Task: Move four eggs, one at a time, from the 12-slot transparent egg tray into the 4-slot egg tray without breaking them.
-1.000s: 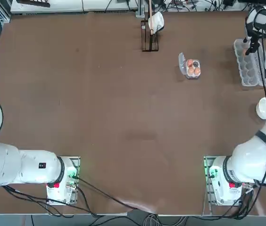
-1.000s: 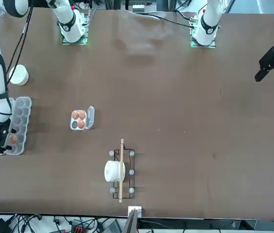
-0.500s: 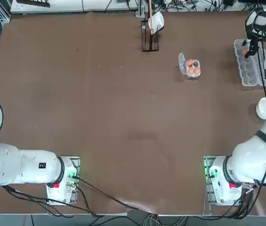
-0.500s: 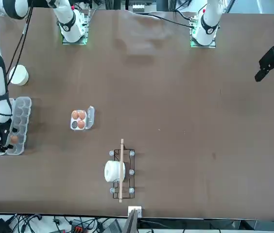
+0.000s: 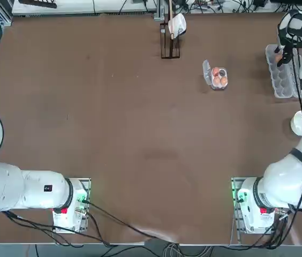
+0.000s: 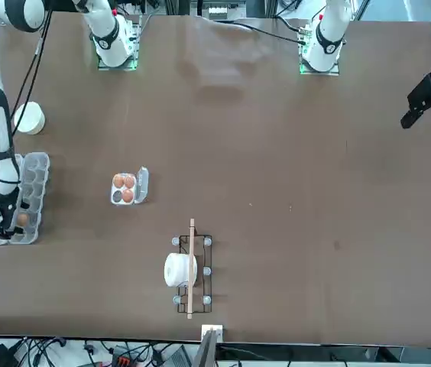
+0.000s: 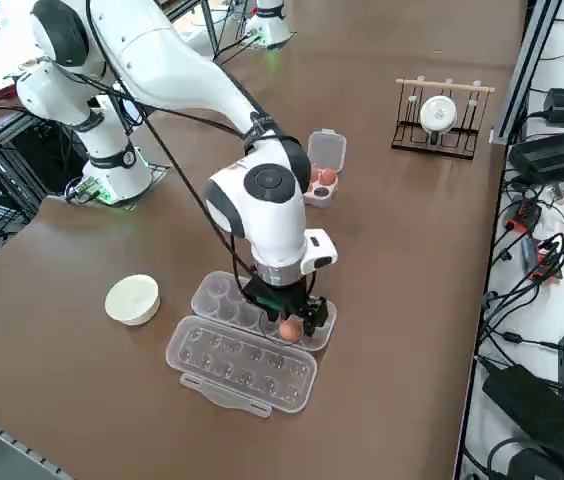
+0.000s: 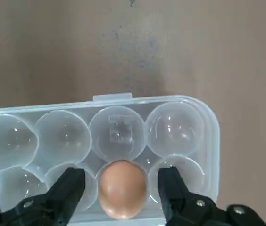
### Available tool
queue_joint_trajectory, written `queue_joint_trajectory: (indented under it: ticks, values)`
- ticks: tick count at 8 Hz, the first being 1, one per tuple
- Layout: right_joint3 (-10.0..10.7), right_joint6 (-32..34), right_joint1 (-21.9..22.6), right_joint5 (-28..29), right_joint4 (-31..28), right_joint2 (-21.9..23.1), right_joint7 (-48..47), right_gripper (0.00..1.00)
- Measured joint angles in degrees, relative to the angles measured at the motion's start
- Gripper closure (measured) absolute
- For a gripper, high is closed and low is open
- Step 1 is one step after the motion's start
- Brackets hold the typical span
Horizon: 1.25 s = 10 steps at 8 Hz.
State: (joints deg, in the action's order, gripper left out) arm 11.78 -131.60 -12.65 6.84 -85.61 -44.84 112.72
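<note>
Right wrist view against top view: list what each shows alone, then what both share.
Right wrist only: the right hand open, one finger on each side of the last egg, apart from it. Top only: the 4-slot tray holding three eggs, a white bowl, a roll on a rack. Both: the 12-slot tray with that egg in a cup, the jaws and brown table.

In the wrist view the 12-slot transparent egg tray (image 8: 123,136) ran off the picture's edge, so its far cups went unseen. The egg (image 8: 121,188) sat between the jaws of the right gripper (image 8: 121,184), but the fingers (image 8: 69,186) did not touch it. From overhead that egg and the jaws showed beside the arm's wrist. The 4-slot egg tray (image 5: 218,76) was too small there to count its eggs surely.
</note>
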Motion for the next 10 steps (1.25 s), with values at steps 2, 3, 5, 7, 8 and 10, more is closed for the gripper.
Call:
queue_joint_trajectory:
  ticks: [2, 3, 5, 7, 8, 10]
  values:
    - [0.0, 0.03, 0.0, 0.0, 0.76, 0.0, 0.32, 0.07]
    - [-0.01, 0.07, 0.0, 0.0, 0.94, 0.0, 0.64, 0.09]
    - [-0.01, 0.1, -0.01, 0.0, 0.96, -0.2, 0.85, 0.11]
    - [-0.01, 0.1, -0.02, 0.0, 1.04, -0.74, 1.06, 0.14]
    - [-0.01, 0.1, -0.05, 0.0, 1.07, -0.77, 1.62, 0.17]
    - [0.29, 1.01, -0.25, -0.01, 1.43, -0.48, 2.99, 0.42]
